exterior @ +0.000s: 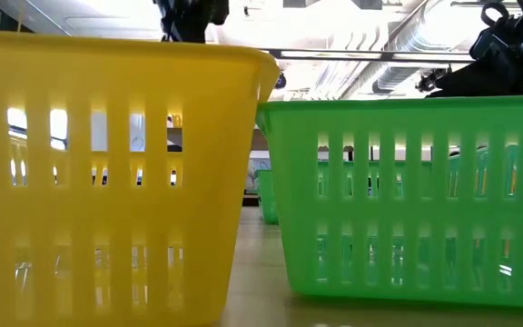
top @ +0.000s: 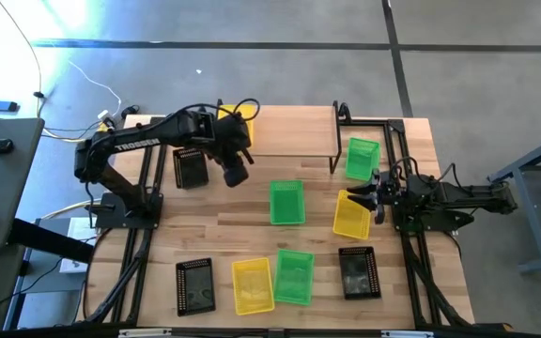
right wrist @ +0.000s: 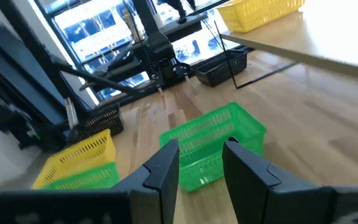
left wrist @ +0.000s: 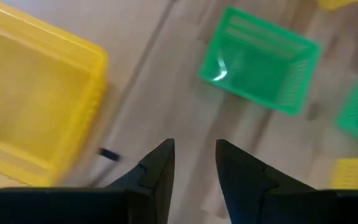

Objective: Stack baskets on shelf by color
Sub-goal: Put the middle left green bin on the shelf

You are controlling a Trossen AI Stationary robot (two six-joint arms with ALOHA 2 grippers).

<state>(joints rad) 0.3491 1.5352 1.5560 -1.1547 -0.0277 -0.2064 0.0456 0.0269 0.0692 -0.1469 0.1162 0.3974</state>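
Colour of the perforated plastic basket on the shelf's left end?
Yellow plastic basket on the wooden shelf; high view.

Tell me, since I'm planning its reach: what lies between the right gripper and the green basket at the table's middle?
In the high view, a yellow basket lies between the right gripper and the green basket.

Open tabletop (top: 242, 211) left of the middle green basket (top: 286, 203); baskets crowd the right.

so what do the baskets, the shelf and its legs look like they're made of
The yellow basket and green basket look like thin moulded plastic, slightly glossy: light glows through the slotted walls. The shelf board looks like pale, matte wood, much like the tabletop. Its legs are thin and black, probably painted metal rod, though that is less certain.
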